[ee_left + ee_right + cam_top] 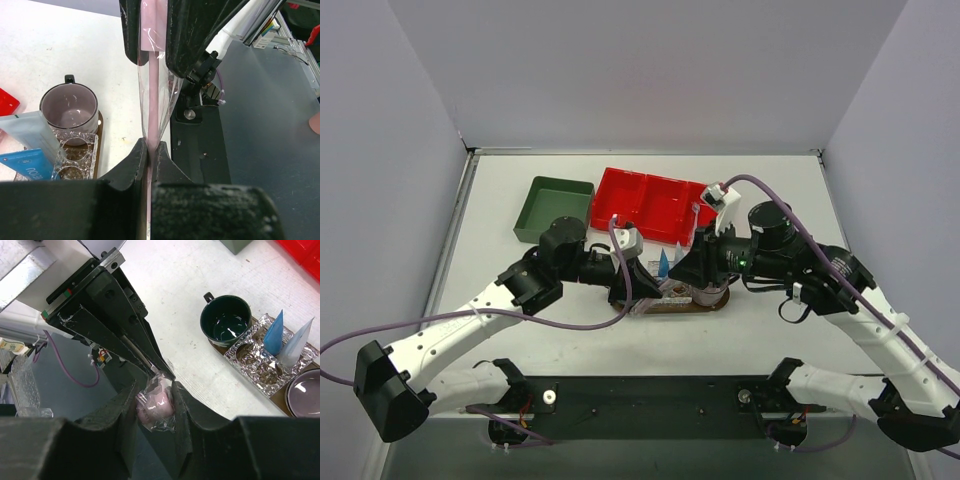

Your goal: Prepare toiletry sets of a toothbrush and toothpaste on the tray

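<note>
Left gripper (150, 146) is pressed together on the toothbrush (151, 105), which is pink and in a clear wrapper, pinched at bottom centre of the left wrist view. Right gripper (156, 390) has a finger on each side of the same toothbrush's other end. The right wrist view shows the wrapped pink bundle squeezed between them, so it reads as gripped, though wrapper glare makes contact on one side hard to confirm. The toothbrush is held in the air between the two grippers and is not resting on the tray (710, 303). In the top view both grippers meet at frame centre, over the middle of the tray, and the toothbrush itself is hidden there. On the tray, the dark green mug (226, 320) sits at one end and the pink mug (68, 107) at the other, both upright and open side up. A clear holder (75, 155) with round pockets lies between them. A blue toothpaste tube (274, 335) and a pale tube (295, 347) stand side by side in that holder. The red bin (655, 203) and green box (555, 208) are at upper centre of the top view, behind the tray.
</note>
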{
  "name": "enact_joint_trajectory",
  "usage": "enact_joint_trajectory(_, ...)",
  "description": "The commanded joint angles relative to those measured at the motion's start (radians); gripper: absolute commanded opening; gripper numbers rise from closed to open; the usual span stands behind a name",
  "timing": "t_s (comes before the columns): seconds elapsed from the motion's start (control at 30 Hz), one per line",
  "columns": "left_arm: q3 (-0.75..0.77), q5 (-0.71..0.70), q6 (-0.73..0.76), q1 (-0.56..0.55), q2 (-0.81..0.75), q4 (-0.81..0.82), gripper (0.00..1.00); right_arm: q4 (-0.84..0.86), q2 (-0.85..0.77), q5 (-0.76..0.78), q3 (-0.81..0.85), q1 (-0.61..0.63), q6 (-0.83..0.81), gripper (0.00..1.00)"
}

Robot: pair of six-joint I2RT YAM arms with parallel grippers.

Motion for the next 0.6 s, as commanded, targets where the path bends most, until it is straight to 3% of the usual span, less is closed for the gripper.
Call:
enact_joint_trajectory(0.0, 0.002, -0.016, -0.003, -0.002, -0.001, 0.028, 0.04, 0.042, -0.037, 0.047, -0.025, 0.012, 0.004, 0.0)
enact_joint_trajectory(0.07, 0.004, -0.03, -0.005, -0.002, 0.002, 0.024, 0.19, 0.039, -0.052, 0.068, -0.036, 0.019, -0.003, 0.0)
enact_joint_trajectory(0.1, 0.004, -0.042, -0.005, -0.001, 0.005, 0.024, 0.36, 0.041, -0.056, 0.096, -0.051, 0.025, -0.005, 0.0)
enact_joint_trajectory(0.23, 0.004, -0.064, -0.023, 0.022, 0.016, 0.025, 0.73, 0.041, -0.105, 0.197, -0.099, 0.044, -0.025, 0.0)
enact_joint_trajectory(0.33, 0.001, -0.047, -0.048, 0.059, 0.016, 0.04, 0.8, 0.03, -0.167, 0.285, -0.136, 0.053, -0.04, 0.0)
enact_joint_trajectory(0.57, -0.035, -0.051, -0.134, 0.192, -0.017, 0.154, 0.83, -0.028, -0.237, 0.495, -0.185, 0.094, -0.074, 0.0)
